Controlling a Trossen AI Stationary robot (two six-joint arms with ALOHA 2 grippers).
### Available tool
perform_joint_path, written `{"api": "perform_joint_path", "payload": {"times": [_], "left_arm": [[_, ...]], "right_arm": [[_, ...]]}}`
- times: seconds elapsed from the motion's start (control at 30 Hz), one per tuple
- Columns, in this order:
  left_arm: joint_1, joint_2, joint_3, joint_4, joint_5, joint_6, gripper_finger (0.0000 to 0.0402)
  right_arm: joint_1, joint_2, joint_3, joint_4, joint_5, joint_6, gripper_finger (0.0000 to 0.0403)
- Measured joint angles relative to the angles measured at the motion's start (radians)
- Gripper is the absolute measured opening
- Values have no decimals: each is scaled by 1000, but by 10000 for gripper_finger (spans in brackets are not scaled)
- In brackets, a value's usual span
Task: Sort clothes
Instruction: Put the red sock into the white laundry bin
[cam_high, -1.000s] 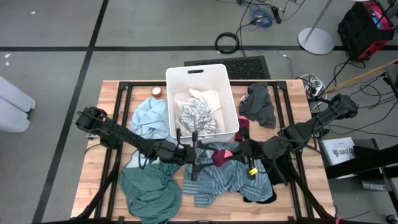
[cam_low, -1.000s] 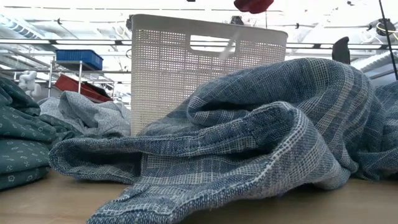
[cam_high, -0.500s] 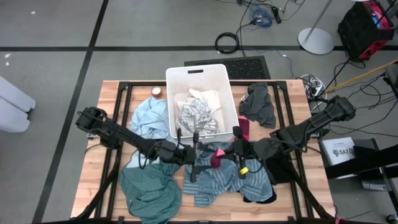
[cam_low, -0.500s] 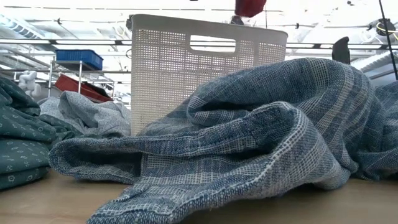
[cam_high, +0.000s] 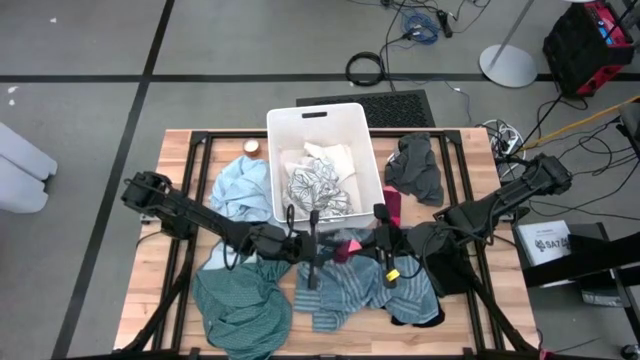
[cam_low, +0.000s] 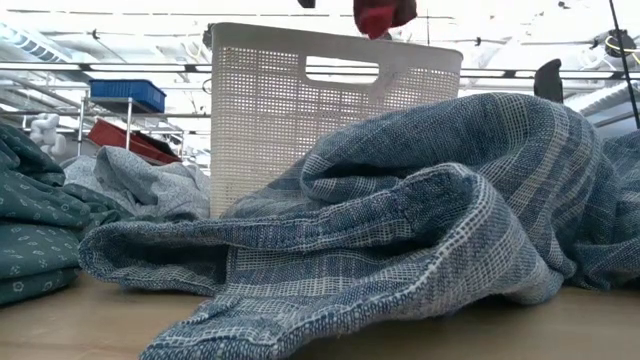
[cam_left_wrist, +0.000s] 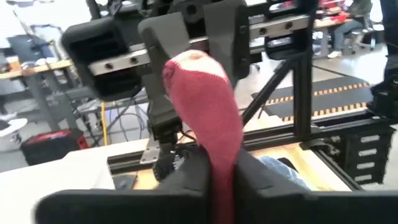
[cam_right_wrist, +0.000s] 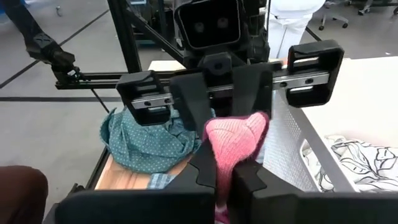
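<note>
A maroon piece (cam_high: 350, 247) hangs in the air between my two grippers, just in front of the white bin (cam_high: 272, 150) and above the blue-grey striped garment (cam_high: 345, 290). My left gripper (cam_high: 328, 247) comes from the table's left and is shut on one end. My right gripper (cam_high: 372, 243) comes from the right and is shut on the other end. The low view shows the maroon piece (cam_low: 378, 15) high above the striped garment (cam_low: 430, 220). My left gripper pinches one end of the maroon piece (cam_left_wrist: 216, 163) between its two fingers, which lie level and come from the table's left. The piece is clear of the table and runs on to the other gripper. My right gripper pinches the opposite end (cam_right_wrist: 225, 157) between its two fingers, level, from the table's right. The rounded fold of the piece (cam_right_wrist: 239, 124) reaches the left gripper's fingers.
The bin holds white and patterned pieces (cam_high: 320, 185). A teal garment (cam_high: 240, 300) lies at the near left, a light blue one (cam_high: 240, 185) left of the bin, a dark grey one (cam_high: 415, 165) right of it, and a black one (cam_high: 430, 280) at the near right.
My right gripper has carried the maroon piece toward the table's left and slightly down. The piece's free end now sits between my left gripper's fingers. The clothes on the table have stayed where they were.
</note>
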Motion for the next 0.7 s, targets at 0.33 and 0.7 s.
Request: {"api": "perform_joint_path", "payload": {"times": [0.33,0.7], "left_arm": [[0,-3,0,2,14,17,10],[-7,-22,0,1,18,17,8]], "right_arm": [[0,-9,0,-43,-128,-7,91],[0,-80,0,-296,-117,50,197]]}}
